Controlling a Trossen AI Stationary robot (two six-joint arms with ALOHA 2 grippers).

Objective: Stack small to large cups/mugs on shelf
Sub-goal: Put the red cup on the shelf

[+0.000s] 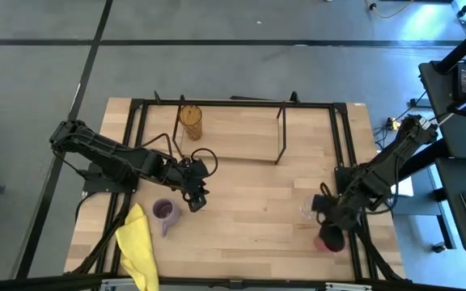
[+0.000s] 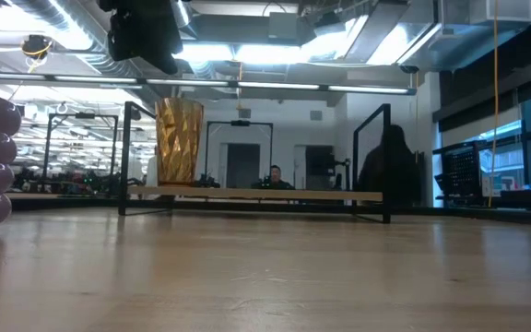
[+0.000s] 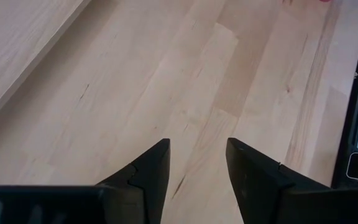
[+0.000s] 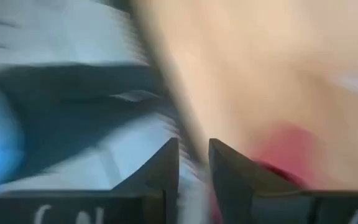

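The tall amber see-through tumbler (image 1: 190, 121) stands upright on the light wooden board of the low black-rod shelf (image 1: 241, 133), at the board's nine o'clock end. The light purple mug with a handle (image 1: 164, 212) sits on the wooden table (image 1: 249, 218), beside the yellow cloth (image 1: 138, 242). The left gripper (image 1: 194, 196) hangs just at two o'clock of the mug, fingers spread apart with nothing between them. Far off at three o'clock, the right gripper (image 1: 328, 229) is over the red cup (image 1: 328, 241), near the tiny clear glass (image 1: 307, 210). Its fingers show a narrow gap; they hold nothing.
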